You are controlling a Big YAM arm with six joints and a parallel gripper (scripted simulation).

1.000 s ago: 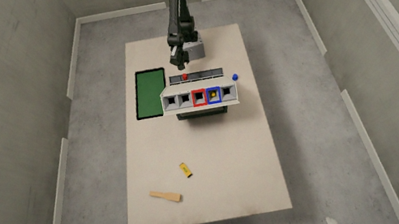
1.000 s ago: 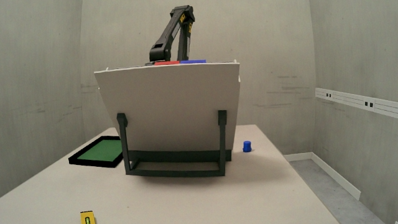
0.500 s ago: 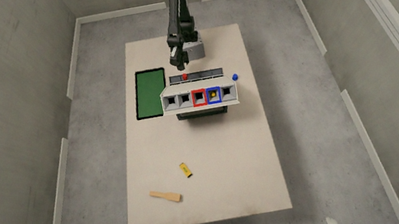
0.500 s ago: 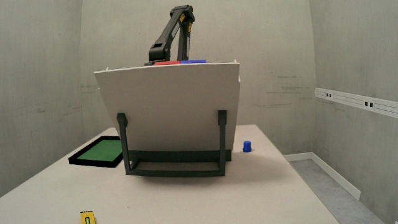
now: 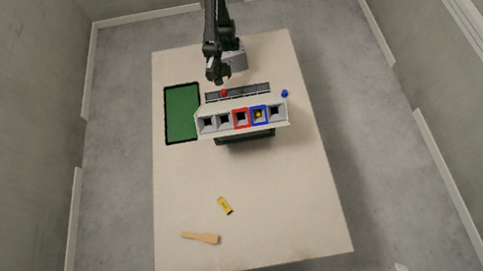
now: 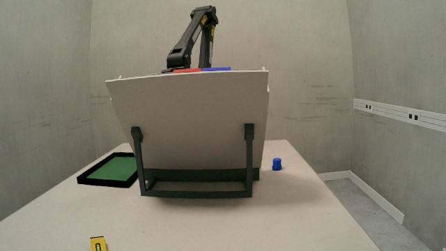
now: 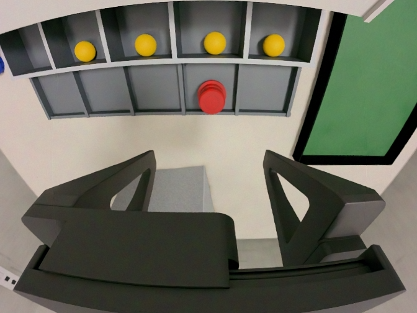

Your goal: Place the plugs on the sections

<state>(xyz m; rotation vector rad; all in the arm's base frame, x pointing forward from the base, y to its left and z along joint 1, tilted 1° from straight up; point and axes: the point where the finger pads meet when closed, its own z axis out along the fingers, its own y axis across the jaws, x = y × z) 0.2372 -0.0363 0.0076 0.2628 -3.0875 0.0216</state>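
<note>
The red plug [image 5: 223, 93] [image 7: 211, 97] stands on the flat front part of one section of the grey divided trough, second from the right in the wrist view. Several yellow marbles [image 7: 145, 45] lie in the back compartments; the one at the far left is empty. Another marble [image 5: 258, 114] sits in the blue-banded funnel [image 5: 256, 107], beside the red-banded funnel [image 5: 239, 110]. The blue plug [image 5: 284, 93] [image 6: 277, 164] stands on the table by the device's end. My gripper [image 5: 219, 80] [image 7: 209, 156] is open and empty, hovering over the table near the red plug's section.
A green tray with a black rim [image 5: 178, 86] [image 6: 104, 181] [image 7: 316, 100] lies beside the device. The white cover [image 6: 188, 118] hides the pipes and my gripper in the exterior view. A yellow block [image 5: 224, 205] [image 6: 97, 243] and a wooden spatula [image 5: 200, 237] lie far off.
</note>
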